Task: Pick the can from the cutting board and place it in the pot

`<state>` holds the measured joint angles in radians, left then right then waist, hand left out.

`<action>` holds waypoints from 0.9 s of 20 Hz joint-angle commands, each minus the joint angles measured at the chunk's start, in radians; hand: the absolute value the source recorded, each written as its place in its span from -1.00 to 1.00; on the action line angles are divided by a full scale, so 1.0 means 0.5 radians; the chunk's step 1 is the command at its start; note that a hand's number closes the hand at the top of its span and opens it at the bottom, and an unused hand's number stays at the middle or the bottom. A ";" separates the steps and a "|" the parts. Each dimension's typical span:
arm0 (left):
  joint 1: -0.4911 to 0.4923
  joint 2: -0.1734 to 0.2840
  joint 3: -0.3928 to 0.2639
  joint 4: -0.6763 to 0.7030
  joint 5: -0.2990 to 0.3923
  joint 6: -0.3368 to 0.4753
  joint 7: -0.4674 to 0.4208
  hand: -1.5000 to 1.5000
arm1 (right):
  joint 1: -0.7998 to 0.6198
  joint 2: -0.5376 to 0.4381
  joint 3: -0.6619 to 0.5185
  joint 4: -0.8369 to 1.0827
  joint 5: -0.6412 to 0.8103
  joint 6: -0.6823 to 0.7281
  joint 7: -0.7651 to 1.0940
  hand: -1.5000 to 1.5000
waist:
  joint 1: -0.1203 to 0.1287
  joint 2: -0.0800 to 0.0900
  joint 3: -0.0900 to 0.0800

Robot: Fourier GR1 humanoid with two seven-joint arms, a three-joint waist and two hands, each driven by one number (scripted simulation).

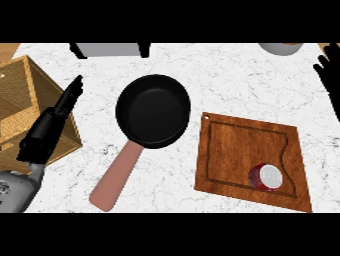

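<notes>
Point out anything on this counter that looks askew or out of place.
The cutting board sits skewed to the counter's edges, and the can on it stands upright toward its near right corner. The "pot" is a black frying pan.

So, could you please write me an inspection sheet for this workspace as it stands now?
Surface: white marbled counter.
Job's things: red can standing on the wooden cutting board, near its lower right; black pan with pinkish handle, left of the board, holds nothing.
Clutter: wooden crate at left; grey appliance and a pale bowl at the top edge.
Hands: left hand open, beside the crate; right hand open, resting at right edge.
Cables: nothing seen.
Surroundings: nothing seen.
</notes>
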<state>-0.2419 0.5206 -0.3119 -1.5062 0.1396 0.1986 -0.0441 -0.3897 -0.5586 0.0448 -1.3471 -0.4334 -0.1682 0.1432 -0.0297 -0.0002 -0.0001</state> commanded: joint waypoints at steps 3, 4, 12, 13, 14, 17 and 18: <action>0.078 -0.105 -0.031 0.096 0.131 -0.088 0.102 0.00 | 0.116 -0.046 0.416 -0.228 0.095 0.590 -0.134 1.00 | 0.058 0.004 0.000; 0.108 -0.161 -0.064 0.149 0.159 -0.088 0.140 0.00 | 0.095 -0.068 0.562 -0.302 0.135 0.738 -0.124 1.00 | 0.070 0.012 -0.003; 0.359 -0.285 -0.102 0.241 0.322 -0.135 0.226 0.00 | 0.521 -0.016 0.464 -0.695 0.472 0.479 -1.319 -1.00 | -0.048 -0.016 0.013; 0.247 -0.267 -0.031 0.304 0.350 -0.157 0.251 0.00 | 0.599 0.005 0.486 -0.741 0.493 0.488 -1.432 -1.00 | -0.052 -0.008 0.008; 0.345 -0.322 -0.113 0.273 0.306 -0.126 0.220 0.00 | 0.665 0.009 0.486 -0.750 0.514 0.502 -1.567 -1.00 | -0.023 -0.010 0.008; 0.253 -0.306 -0.036 0.338 0.330 -0.210 0.239 0.00 | 0.944 -0.252 0.334 -0.977 0.471 0.694 -1.669 -1.00 | 0.003 -0.007 0.001; 0.331 -0.260 -0.059 0.160 0.338 -0.227 0.314 0.00 | 1.033 -0.355 0.316 -1.097 0.498 0.728 -1.563 -1.00 | 0.016 -0.011 0.001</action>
<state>-0.0925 0.3829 -0.3453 -1.3772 0.2986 0.1070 0.0716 -0.0187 -0.6483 0.2463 -1.7719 -0.1903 0.1360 -0.5730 -0.0346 -0.0055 0.0014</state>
